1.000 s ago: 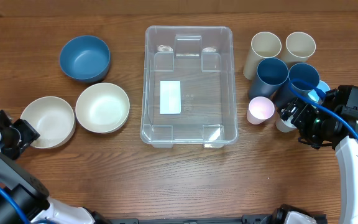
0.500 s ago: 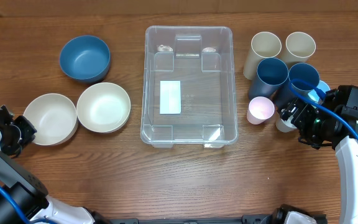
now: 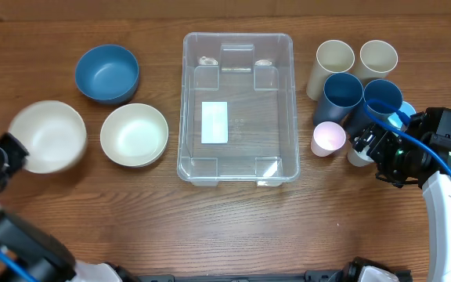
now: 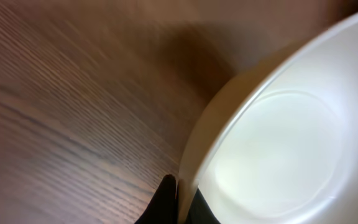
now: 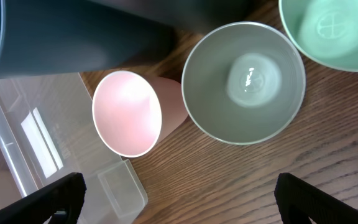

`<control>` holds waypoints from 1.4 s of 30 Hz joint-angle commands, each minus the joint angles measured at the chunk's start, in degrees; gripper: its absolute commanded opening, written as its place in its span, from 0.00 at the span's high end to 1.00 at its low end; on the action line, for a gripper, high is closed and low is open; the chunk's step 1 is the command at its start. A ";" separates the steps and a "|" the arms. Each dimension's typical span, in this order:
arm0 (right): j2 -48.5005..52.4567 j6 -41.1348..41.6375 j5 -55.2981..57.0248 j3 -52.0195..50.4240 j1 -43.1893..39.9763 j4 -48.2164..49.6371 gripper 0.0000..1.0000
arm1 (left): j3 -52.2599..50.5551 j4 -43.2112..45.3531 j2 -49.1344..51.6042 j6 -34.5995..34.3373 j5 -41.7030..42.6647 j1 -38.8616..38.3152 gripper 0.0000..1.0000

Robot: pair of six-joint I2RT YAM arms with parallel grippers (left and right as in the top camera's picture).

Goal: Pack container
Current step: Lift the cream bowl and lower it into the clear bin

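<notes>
Nearest, at the left edge of the bench [image 3: 233, 227]: left hand [image 3: 6, 153] pinching the rim of a cream bowl [image 3: 47, 135], caught blurred, with a shadow on the wood beneath it. Near right: right hand [image 3: 369, 146] spread wide, fingers [image 5: 55, 196] well apart, hovering above the cup cluster. Right under it, a pink cup [image 5: 127, 113] just beside a grey-green cup [image 5: 244, 81], with a mint cup [image 5: 334, 31] next along.

Mid-bench now: the container [image 3: 257, 133], clear, upright, holding just a white label [image 3: 214, 122] on its bottom. Just beside it on the left, a second cream bowl [image 3: 135, 135]; behind that, a blue bowl [image 3: 106, 73]. Counting three bowls in all, each with a bare inside.

Right of the container, moving back: two dark blue cups [image 3: 343, 90], then two cream cups [image 3: 335, 56] at the far edge. Counting seven cups, two of them partly hidden by the right hand.
</notes>
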 commanded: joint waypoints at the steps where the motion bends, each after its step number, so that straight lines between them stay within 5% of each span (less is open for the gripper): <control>1: -0.15 0.11 0.55 1.51 -0.22 0.35 0.00 | 6.43 -2.12 -8.74 -1.49 6.84 -2.27 0.96; 11: -0.15 0.13 -0.70 1.51 -0.22 0.37 0.00 | 13.70 -6.97 -16.44 -2.47 7.48 -26.80 0.96; 21: -0.15 0.13 -2.93 1.51 -0.22 0.07 0.00 | 16.35 -0.09 -4.66 -10.67 0.31 -52.26 0.96; 34: -0.15 0.11 -2.91 1.51 -0.22 -0.04 0.00 | 46.05 0.00 26.18 -19.08 0.81 -58.36 0.96; 42: -0.15 0.11 -2.91 1.51 -0.22 -0.07 0.00 | 49.16 0.42 33.70 -20.98 0.70 -59.30 0.96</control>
